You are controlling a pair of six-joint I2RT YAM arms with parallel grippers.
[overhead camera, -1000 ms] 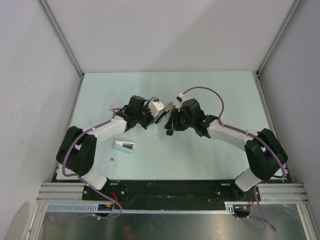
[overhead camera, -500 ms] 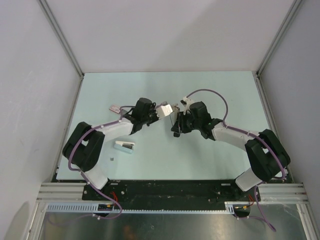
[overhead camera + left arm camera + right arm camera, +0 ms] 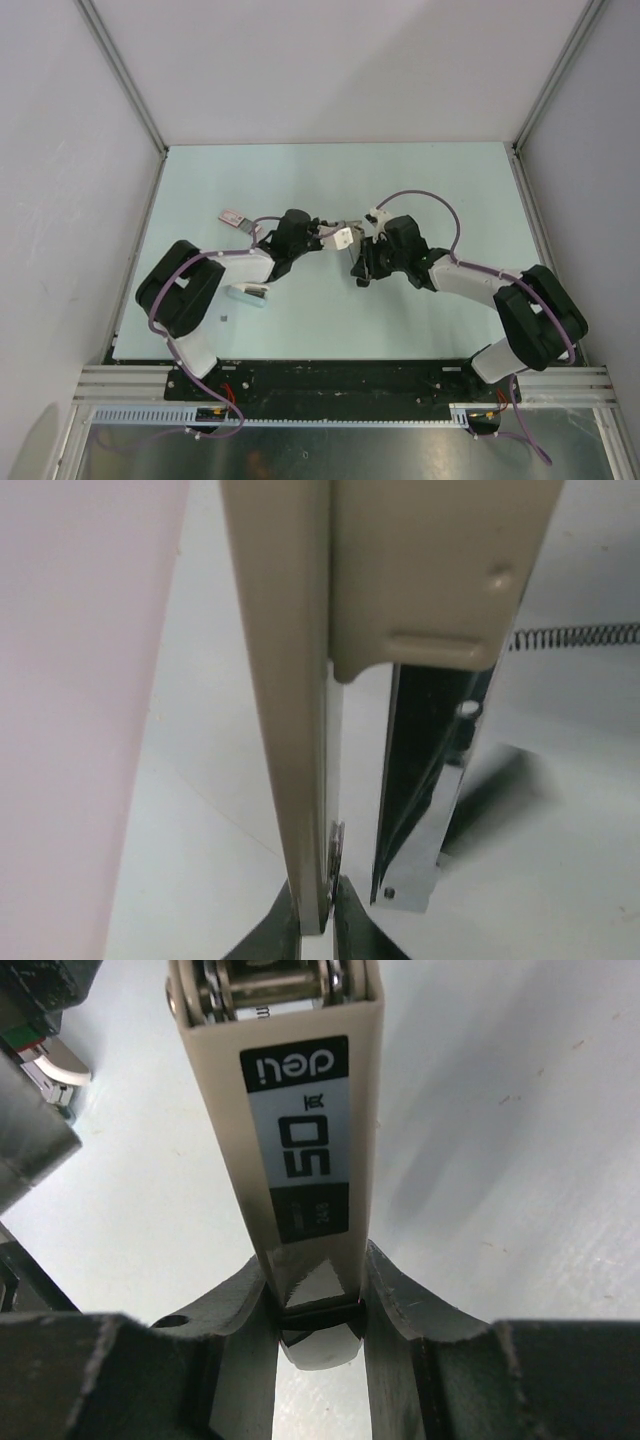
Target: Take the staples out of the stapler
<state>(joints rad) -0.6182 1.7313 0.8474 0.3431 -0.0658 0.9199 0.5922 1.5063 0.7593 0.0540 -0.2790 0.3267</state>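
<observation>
Seen from above, the stapler [image 3: 343, 238] is mostly hidden between the two wrists, over the middle of the table [image 3: 450, 190]. The left gripper [image 3: 315, 932] is pinched tight on a small strip of staples. The right gripper [image 3: 317, 1312], partly open, clamps the stapler's dark end. Its long axis runs straight away from each pair of fingers, and the chrome magazine [image 3: 425, 780] is splayed off the cover. Since a second ago both wrists have drifted slightly right.

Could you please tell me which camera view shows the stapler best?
The right wrist view: the stapler fills the frame, label readable, clamped in the right gripper. The left wrist view shows only its beige cover edge and shiny metal rail, very close. The top view shows just a small, distant cream patch.
</observation>
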